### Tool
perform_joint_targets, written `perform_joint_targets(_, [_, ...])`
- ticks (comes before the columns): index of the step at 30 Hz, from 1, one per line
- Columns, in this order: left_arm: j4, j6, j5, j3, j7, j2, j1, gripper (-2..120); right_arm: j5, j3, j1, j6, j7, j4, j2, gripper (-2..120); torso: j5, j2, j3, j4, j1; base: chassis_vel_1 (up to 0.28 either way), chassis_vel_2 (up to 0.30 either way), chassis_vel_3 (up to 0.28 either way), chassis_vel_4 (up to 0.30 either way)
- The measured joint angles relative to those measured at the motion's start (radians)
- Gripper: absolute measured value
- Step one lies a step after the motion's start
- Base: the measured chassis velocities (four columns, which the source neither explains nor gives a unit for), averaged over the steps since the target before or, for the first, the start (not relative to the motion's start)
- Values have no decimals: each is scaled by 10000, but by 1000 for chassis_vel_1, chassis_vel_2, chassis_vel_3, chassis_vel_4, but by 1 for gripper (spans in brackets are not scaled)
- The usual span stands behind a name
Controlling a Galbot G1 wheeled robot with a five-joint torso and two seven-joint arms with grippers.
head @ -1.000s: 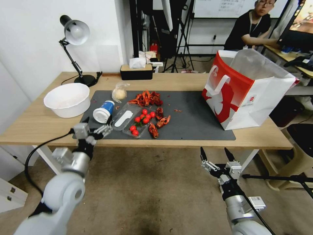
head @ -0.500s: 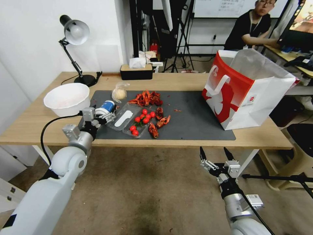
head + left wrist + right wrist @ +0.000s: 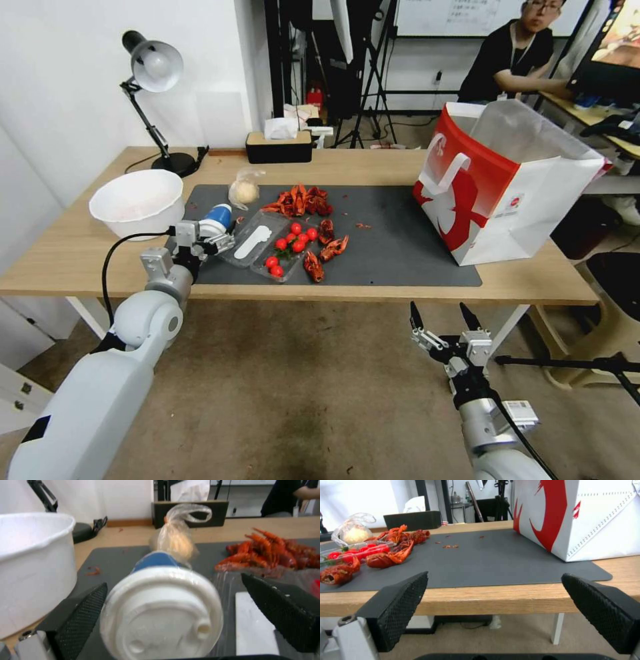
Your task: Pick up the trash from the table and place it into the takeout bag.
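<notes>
— Blue-and-white lidded paper cup [image 3: 215, 222] lies on its side on the dark grey mat [image 3: 400, 247], near the big white bowl [image 3: 137, 202].

— Left gripper [image 3: 212, 241] has advanced from the table edge; its open jaws now flank the white lid, not clamped.

— Right gripper [image 3: 445, 320]?

— Unmoved in front of the table, jaws wide, empty. Red-and-white takeout bag [image 3: 507, 180] stands at the mat's right.

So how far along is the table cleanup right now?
Early stage, and nothing can be confirmed as bagged, since the takeout bag's inside is hidden. In hand: the left pincer is open around the blue-white lidded cup, lying on its side, not gripped. Left: that cup, the clear bag with the bun and the crayfish shells. The right pincer waits open in front of the table edge.
</notes>
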Motion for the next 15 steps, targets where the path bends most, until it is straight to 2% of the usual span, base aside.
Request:
perform_joint_targets(3, [109,338,80,-14,-107,-7,-29,100,-115,-35,-9,2,0,0,30,100,1,0,0,0,0,0,0,0,0])
perform_joint_targets(15, [358,912,283,-1,-499,-52,-194,100,-153,-13,-35,34,-2,32,-72,100,1,0,0,0,0,0,0,0,0])
